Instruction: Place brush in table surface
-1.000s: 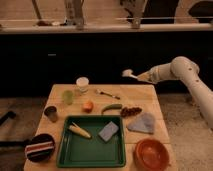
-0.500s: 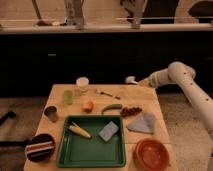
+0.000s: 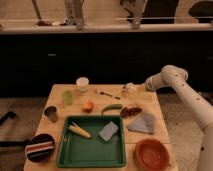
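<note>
Gripper [image 3: 140, 88] with brush [image 3: 130, 87] low over table surface [image 3: 150, 101], green chilli [image 3: 111, 107] nearby

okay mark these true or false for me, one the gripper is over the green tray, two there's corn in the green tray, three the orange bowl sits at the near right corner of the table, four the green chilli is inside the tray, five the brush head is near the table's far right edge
1. The gripper is over the green tray. False: the gripper is at the far right edge of the table surface, well away from the green tray.
2. Corn lies in the tray. True: the corn cob lies in its left part.
3. The orange bowl is at the near right corner. True: the orange bowl sits there.
4. The green chilli is inside the tray. False: the green chilli lies on the wood beyond the tray.
5. The brush head is near the far right edge. True: the brush is there, by the gripper.
</note>
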You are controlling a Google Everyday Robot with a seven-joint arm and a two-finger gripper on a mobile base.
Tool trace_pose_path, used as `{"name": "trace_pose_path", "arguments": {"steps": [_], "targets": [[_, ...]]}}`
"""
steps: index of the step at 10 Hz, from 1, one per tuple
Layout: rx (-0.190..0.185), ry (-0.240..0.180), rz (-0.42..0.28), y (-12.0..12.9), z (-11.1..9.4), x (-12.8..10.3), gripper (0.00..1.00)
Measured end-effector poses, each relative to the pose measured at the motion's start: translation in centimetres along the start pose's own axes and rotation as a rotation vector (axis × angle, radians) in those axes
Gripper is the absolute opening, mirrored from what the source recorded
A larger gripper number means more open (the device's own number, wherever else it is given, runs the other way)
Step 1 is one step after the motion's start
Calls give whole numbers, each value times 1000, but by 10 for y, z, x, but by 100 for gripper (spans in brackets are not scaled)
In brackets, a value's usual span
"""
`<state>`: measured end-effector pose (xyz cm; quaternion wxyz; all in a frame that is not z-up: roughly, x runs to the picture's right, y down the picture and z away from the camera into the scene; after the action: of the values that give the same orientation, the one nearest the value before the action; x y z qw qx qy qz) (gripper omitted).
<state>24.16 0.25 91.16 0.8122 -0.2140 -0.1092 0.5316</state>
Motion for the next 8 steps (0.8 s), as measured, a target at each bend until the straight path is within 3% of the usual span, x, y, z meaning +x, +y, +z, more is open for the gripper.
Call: {"name": "trace_pose_path", "arguments": {"steps": [3,5,8], "targets": [[6,71,-2,3,25,17,0],[23,146,-2,0,45,39,0],[39,212,-12,2,55,51,0]]}}
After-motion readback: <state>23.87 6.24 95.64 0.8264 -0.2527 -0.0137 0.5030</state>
